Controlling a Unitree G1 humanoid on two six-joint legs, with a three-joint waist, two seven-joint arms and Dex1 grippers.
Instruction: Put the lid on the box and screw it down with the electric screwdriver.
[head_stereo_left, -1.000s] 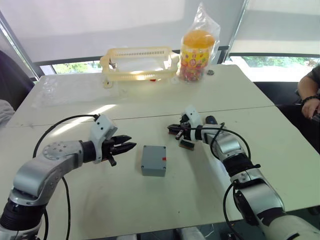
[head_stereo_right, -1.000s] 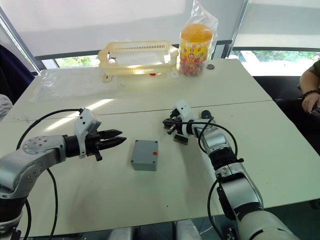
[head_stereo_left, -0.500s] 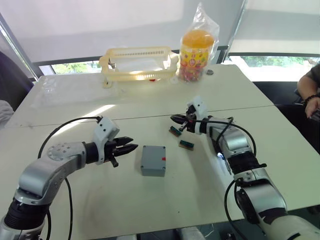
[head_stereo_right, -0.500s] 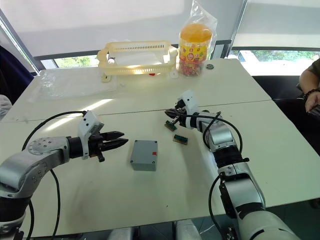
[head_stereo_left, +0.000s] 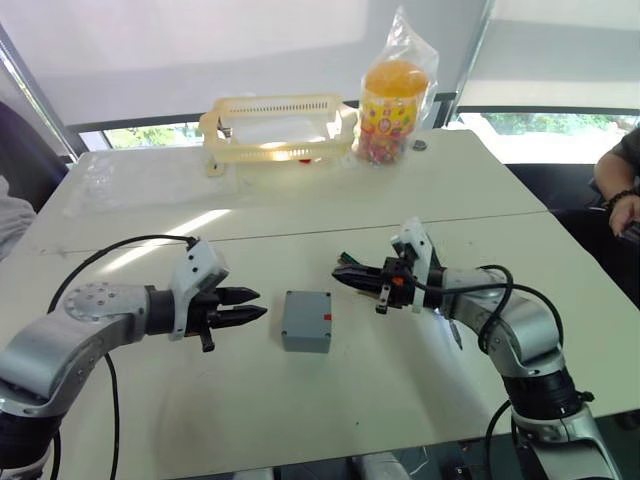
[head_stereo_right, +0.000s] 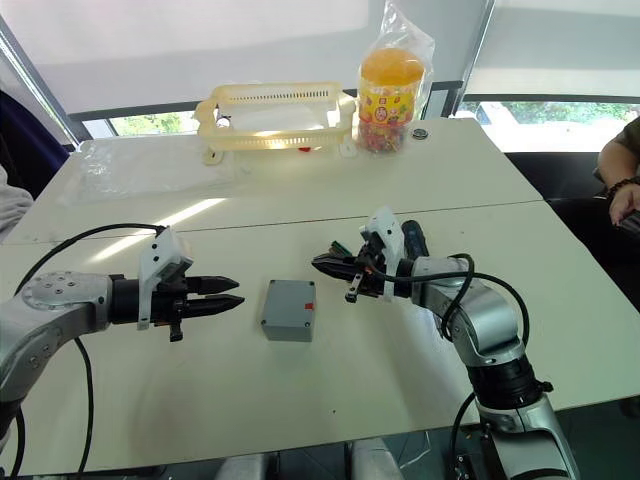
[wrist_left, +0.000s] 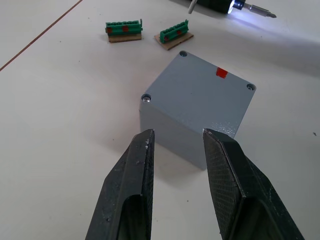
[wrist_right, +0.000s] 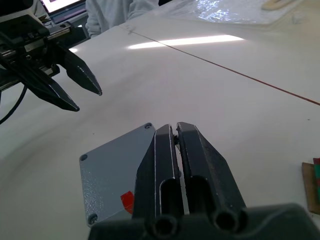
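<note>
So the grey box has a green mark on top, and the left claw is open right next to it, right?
Almost. The mark on top of the box is red, not green, as the left wrist view shows. The left claw is open right next to it.

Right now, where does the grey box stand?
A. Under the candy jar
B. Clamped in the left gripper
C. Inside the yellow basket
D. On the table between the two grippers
D: the box sits on the table, apart from the left gripper and the right gripper.
</note>
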